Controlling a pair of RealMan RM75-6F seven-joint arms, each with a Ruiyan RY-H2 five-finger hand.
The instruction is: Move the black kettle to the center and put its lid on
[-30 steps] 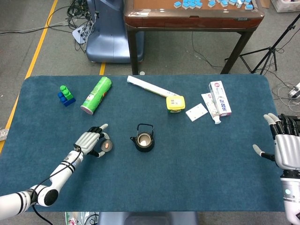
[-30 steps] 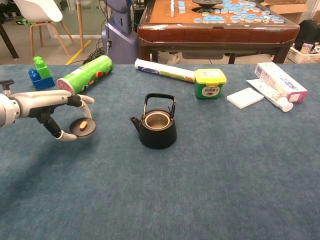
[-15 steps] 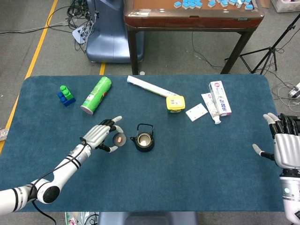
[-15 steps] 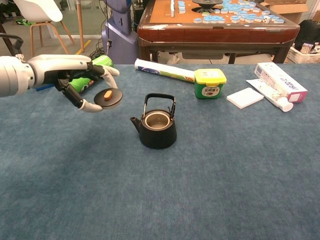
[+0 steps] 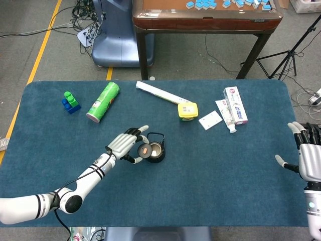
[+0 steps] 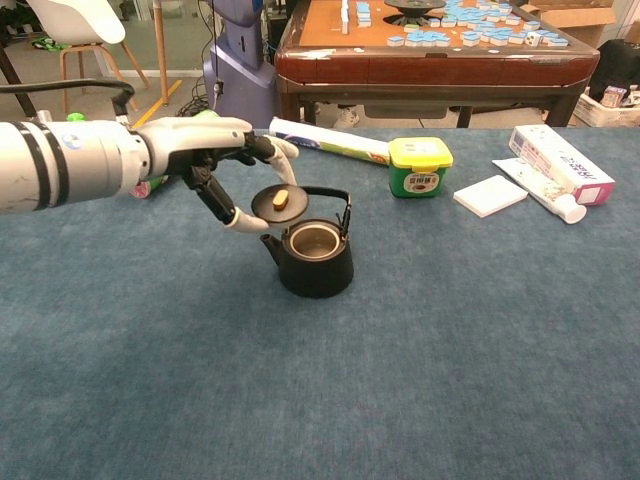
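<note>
The left hand (image 6: 215, 160) is carrying the lid (image 6: 279, 203) in toward the black kettle (image 6: 315, 257), and over the last second it has crossed a good stretch of table: a second ago it was low and well off to the kettle's left with the lid near the cloth, half a second ago it was raised and closer, and now the lid is hanging just above the kettle's spout side, overlapping the rim of the opening in the head view (image 5: 144, 150). The fingers are curling around the lid's edge, with the thumb underneath and the other fingers over the far side, so the lid is being held roughly level with its tan knob facing up.

The kettle itself is standing upright near the middle of the blue table (image 6: 450, 350), its handle (image 6: 320, 194) raised and its mouth open. It has not shifted across these frames, so the centering part looks done (or was never needed), and only the lidding is left.

The handle is leaning to the back of the opening. From the chest view the lid seems to be just left of the handle loop, though whether it is already touching the loop is hard to tell.

The right hand (image 5: 310, 155) is waiting at the table's far right edge, fingers spread and holding nothing.
</note>
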